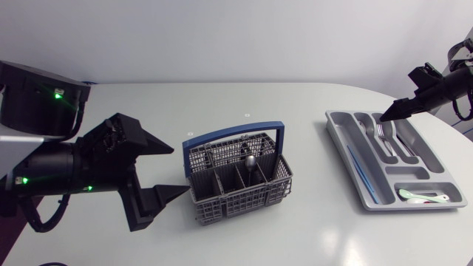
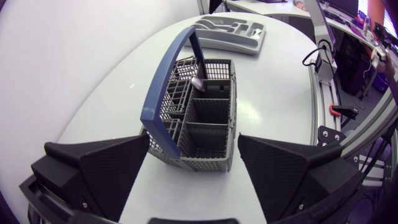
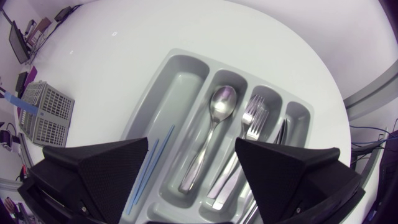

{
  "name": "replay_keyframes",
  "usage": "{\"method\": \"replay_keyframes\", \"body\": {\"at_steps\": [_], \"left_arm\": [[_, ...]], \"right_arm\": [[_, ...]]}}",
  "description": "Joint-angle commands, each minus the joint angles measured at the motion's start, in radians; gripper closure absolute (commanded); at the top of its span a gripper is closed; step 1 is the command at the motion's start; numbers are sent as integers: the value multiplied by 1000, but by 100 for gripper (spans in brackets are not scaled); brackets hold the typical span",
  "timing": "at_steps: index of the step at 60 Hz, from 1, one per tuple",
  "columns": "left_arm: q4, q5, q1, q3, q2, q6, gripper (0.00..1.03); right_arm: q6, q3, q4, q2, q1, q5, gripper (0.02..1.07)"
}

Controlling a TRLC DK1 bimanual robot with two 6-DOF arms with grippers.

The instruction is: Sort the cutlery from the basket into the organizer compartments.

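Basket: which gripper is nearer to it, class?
Left. The left gripper is right beside the basket, open toward it; the right gripper hangs over the organizer, well away.

The basket [image 1: 222, 203] is matt grey plastic lattice; the spoon [image 3: 221, 102] and fork [image 3: 254, 118] are polished metal; the organizer [image 3: 180, 93] is smooth grey plastic; the worktop [image 1: 310, 222], smooth white.

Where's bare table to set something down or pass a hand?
Bare table between basket and organizer, also behind the basket and along the near edge. Crowded: left gripper sits open beside the basket; right gripper hovers over the organizer.
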Motion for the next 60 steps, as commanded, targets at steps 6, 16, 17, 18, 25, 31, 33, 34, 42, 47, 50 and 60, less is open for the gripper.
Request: {"method": "replay_keyframes", "body": {"at_steps": [6, 16, 17, 18, 25, 31, 33, 34, 42, 47, 50, 60], "left_arm": [[-10, -11, 12, 13, 8, -20, 5], [-9, -26, 23, 9, 23, -20, 5], [-7, -28, 24, 7, 23, -20, 5], [-7, -29, 26, 6, 23, -20, 5], [-7, -31, 28, -5, 32, -19, 5], [2, -32, 40, -13, 54, -16, 5], [8, -32, 48, -14, 66, -10, 5], [13, -32, 51, -16, 72, -8, 5], [39, -37, 72, -16, 135, -4, 5], [48, -45, 72, -14, 153, -4, 5], [56, -57, 71, -14, 164, -4, 5], [83, -58, 86, -17, 189, 3, 5]], "right_arm": [[15, -227, 82, -155, 75, 13, 6], [15, -411, 145, -286, 173, 13, 6], [17, -425, 149, -298, 183, 13, 6], [17, -437, 155, -306, 190, 13, 6], [20, -543, 189, -381, 255, 13, 6], [26, -615, 218, -432, 301, 13, 6], [34, -641, 232, -450, 321, 13, 6], [38, -652, 240, -458, 328, 13, 6], [63, -718, 266, -491, 399, 13, 6], [93, -761, 298, -505, 443, 13, 6], [106, -784, 312, -514, 473, 15, 6], [147, -830, 347, -530, 546, 21, 6]]}}
